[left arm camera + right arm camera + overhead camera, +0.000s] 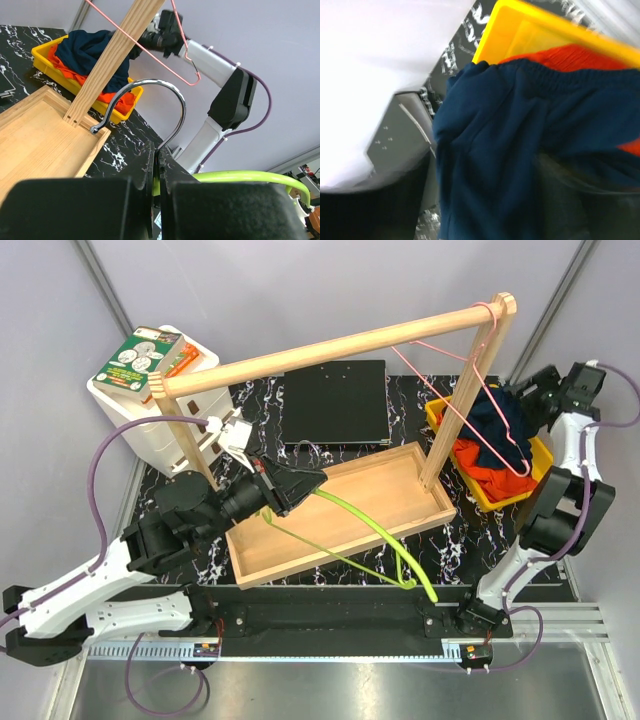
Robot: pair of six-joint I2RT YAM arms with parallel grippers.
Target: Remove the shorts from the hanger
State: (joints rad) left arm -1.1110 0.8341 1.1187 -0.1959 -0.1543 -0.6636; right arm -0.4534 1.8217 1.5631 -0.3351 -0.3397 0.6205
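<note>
The navy shorts [497, 415] lie on the orange shorts [490, 475] in a yellow bin [437, 410] at the right. My right gripper [528, 400] is at the navy cloth; in the blurred right wrist view its fingers stand wide apart with navy cloth [510, 130] between them [485, 200], orange cloth [570, 55] behind. My left gripper [300, 483] is shut on the neck of a bare yellow-green hanger [370, 525] over the wooden tray; its chrome hook [172, 95] rises from the jaws [159, 160]. A bare pink hanger [455, 408] hangs from the rod's right end.
A wooden rack [330, 345] spans the table, its right post standing in a wooden tray [300, 550]. A black clipboard [335, 400] lies behind. A white drawer unit [150, 400] with a green box on top stands at the back left.
</note>
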